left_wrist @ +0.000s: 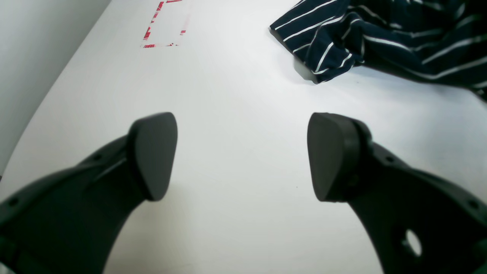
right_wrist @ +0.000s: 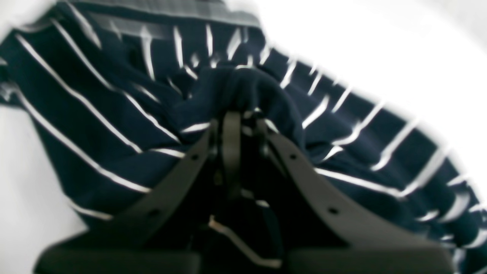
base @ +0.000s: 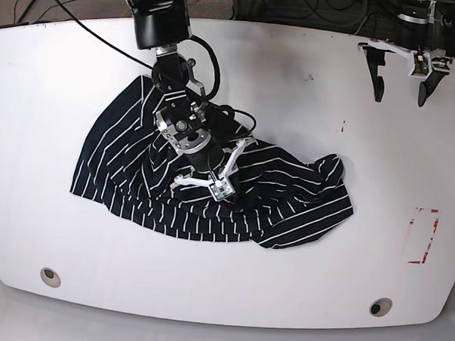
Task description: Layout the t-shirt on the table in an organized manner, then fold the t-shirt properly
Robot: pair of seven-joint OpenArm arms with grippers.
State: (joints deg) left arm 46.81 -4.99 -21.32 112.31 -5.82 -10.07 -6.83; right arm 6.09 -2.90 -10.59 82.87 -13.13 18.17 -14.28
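Note:
The dark navy t-shirt (base: 211,207) with thin white stripes lies crumpled across the middle of the white table (base: 282,294). My right gripper (base: 210,185) is down on the shirt's centre. In the right wrist view that gripper (right_wrist: 239,114) is shut on a bunched fold of the t-shirt (right_wrist: 95,125), which spreads out blurred beyond it. My left gripper (base: 401,89) hangs open over bare table at the far right corner, apart from the shirt. In the left wrist view its fingers (left_wrist: 152,152) stand wide around nothing, with a t-shirt (left_wrist: 380,38) edge at the upper right.
A red-marked rectangle (base: 423,236) is on the table's right side and also shows as the red rectangle (left_wrist: 163,26) in the left wrist view. Two metal-ringed holes (base: 50,276) (base: 379,306) sit near the front edge. Cables trail behind the right arm.

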